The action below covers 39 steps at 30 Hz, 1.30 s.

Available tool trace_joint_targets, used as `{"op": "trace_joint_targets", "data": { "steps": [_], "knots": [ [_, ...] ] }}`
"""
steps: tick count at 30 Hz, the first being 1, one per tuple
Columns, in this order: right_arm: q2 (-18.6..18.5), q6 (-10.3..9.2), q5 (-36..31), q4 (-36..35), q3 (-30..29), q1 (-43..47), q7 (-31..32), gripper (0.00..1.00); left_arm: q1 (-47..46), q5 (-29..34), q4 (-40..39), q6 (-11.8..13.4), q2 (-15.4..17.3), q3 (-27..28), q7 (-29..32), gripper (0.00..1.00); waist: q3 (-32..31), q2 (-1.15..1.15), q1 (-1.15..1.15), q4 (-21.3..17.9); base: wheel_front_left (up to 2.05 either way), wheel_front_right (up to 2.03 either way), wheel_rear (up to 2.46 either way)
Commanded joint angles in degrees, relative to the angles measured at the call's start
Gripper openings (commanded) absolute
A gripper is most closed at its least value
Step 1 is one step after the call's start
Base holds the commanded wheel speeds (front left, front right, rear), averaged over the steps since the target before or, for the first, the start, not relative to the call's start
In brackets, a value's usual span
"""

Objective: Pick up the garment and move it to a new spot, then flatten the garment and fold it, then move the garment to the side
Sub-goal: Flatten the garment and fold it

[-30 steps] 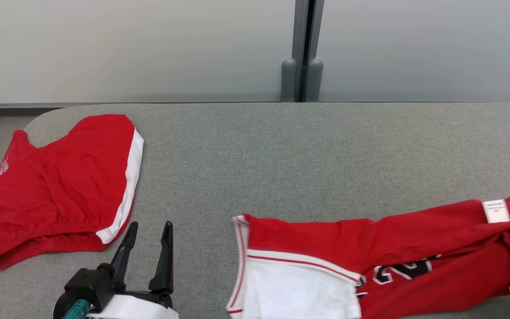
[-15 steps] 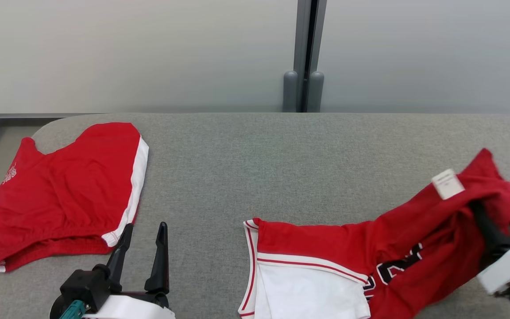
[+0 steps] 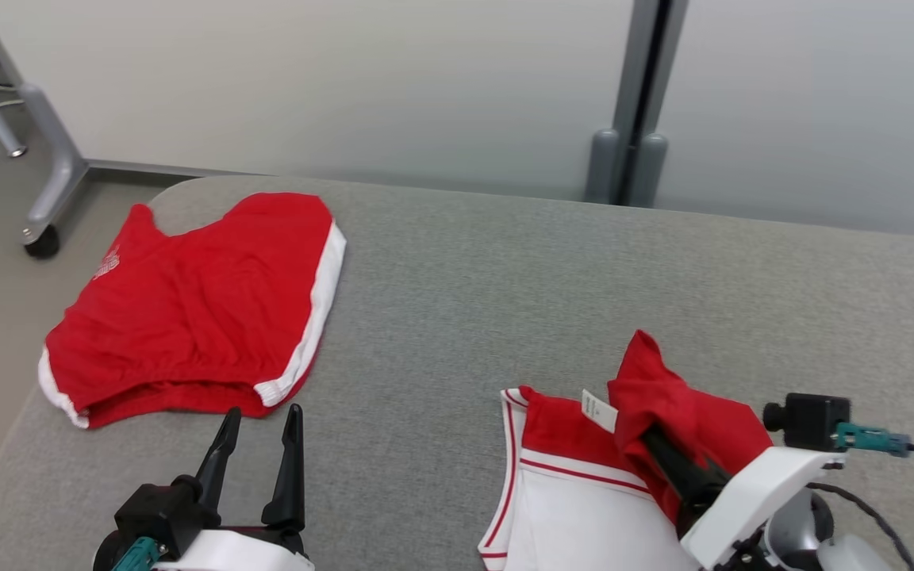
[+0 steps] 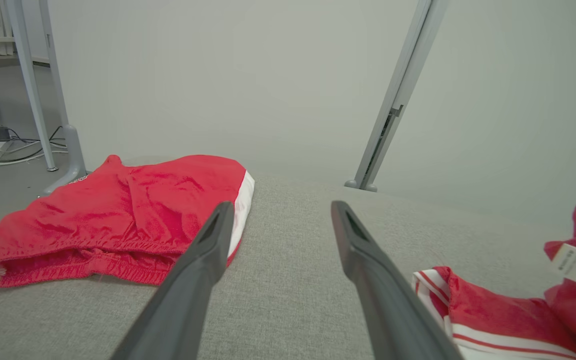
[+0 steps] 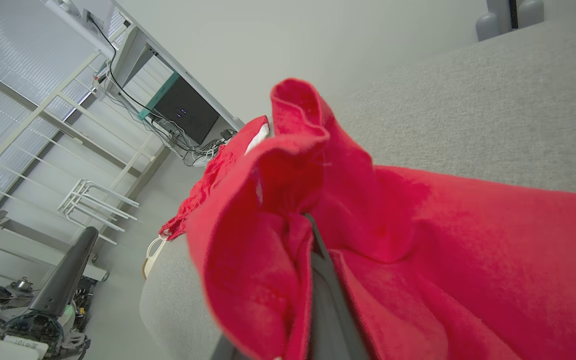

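The garment (image 3: 584,507) is a red jersey with white panels and red-and-white trim, lying at the table's near right. My right gripper (image 3: 646,434) is shut on a bunched red end of it (image 3: 663,396), held up over the rest of the jersey; a white label (image 3: 598,410) hangs beside the bunch. In the right wrist view red cloth (image 5: 418,240) wraps around my right gripper (image 5: 310,220), hiding its tips. My left gripper (image 3: 264,412) stands open and empty at the near left, left of the jersey. In the left wrist view my left gripper (image 4: 282,207) points between the jersey (image 4: 493,320) and the shorts.
Red shorts with white trim (image 3: 195,301) lie folded at the table's far left, just beyond my left gripper. The grey cloth-covered table (image 3: 505,277) has a rounded left end. A stand leg with a castor (image 3: 43,238) is on the floor at left; a grey post (image 3: 631,159) is behind.
My right gripper has carried the jersey's red end up and to the left, over the rest of the jersey. The head camera has turned. The left gripper stays open but has moved a little to the left.
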Motion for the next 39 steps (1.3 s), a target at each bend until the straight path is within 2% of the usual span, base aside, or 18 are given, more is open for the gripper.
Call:
{"op": "trace_joint_targets", "data": {
  "steps": [1, 7, 11, 12, 13, 14, 20, 28, 33, 39],
  "knots": [
    [0.41, 0.03, 0.23, 2.18, 0.86, -1.12, -0.67, 0.0, -0.93, 0.23, 0.37, -0.18, 0.26, -0.01, -0.1, 1.0, 0.29, 0.0, 0.0, 1.97, 0.0, 0.0, 0.0],
    [2.86, 0.03, 2.81, 9.59, 5.35, -3.95, -1.65, 0.0, -1.36, 0.16, 0.94, -0.46, 0.34, -0.35, 0.0, 1.0, 0.74, 0.0, 0.0, 4.83, 0.0, 0.0, 0.0],
    [3.14, 0.03, 3.37, 13.85, 7.69, -5.37, -2.73, 0.0, -1.38, -0.11, 1.26, -0.52, 0.38, -0.31, -0.02, 1.0, 0.94, 0.0, 0.0, 5.45, 0.0, 0.0, 0.0],
    [3.31, 0.03, 3.51, 14.95, 8.28, -5.68, -2.86, 0.44, -1.38, -0.13, 1.4, -0.55, 0.35, -0.36, -0.03, 1.0, 0.91, 0.0, 0.0, 5.5, 0.0, 0.0, 0.0],
    [3.48, 0.03, 3.57, 15.81, 8.83, -6.11, -3.03, 0.95, -1.35, -0.19, 1.51, -0.54, 0.35, -0.38, -0.03, 1.0, 0.88, 0.0, 0.0, 5.48, 0.0, 0.0, 0.0],
    [3.59, 0.03, 3.81, 16.38, 9.3, -6.54, -3.27, 1.0, -1.28, -0.28, 1.6, -0.5, 0.34, -0.38, -0.03, 1.0, 0.82, 0.0, 0.0, 5.37, 0.0, 0.0, 0.0],
    [1.64, 0.03, 4.47, 15.13, 11.15, -7.88, -5.77, 1.0, -0.77, -0.62, 1.88, -0.21, 0.58, -0.05, -0.06, 1.0, -0.08, 0.0, 0.0, 3.38, 0.0, 0.0, 0.0],
    [-4.56, 0.03, 6.21, 7.67, 8.73, -6.96, -7.14, 1.0, 0.47, -1.04, 1.42, 0.25, 0.64, 0.93, -0.14, 1.0, -0.89, 0.0, 0.0, -0.29, 0.0, 0.0, 0.0],
    [-9.64, 0.03, 8.74, 2.67, 4.18, -4.74, -6.94, 1.0, 0.74, -0.86, 1.28, 0.27, 0.15, 1.03, -0.19, 1.0, -1.12, 0.0, 0.0, -2.03, 0.0, 0.0, 0.0],
    [-13.66, 0.03, 5.3, 1.93, -4.18, -1.93, -12.36, 1.0, 0.81, -0.56, 1.12, 0.1, -0.36, 1.31, -0.2, 1.0, -1.14, 0.0, 0.0, -2.71, 0.0, 0.0, 0.0]
  ]
}}
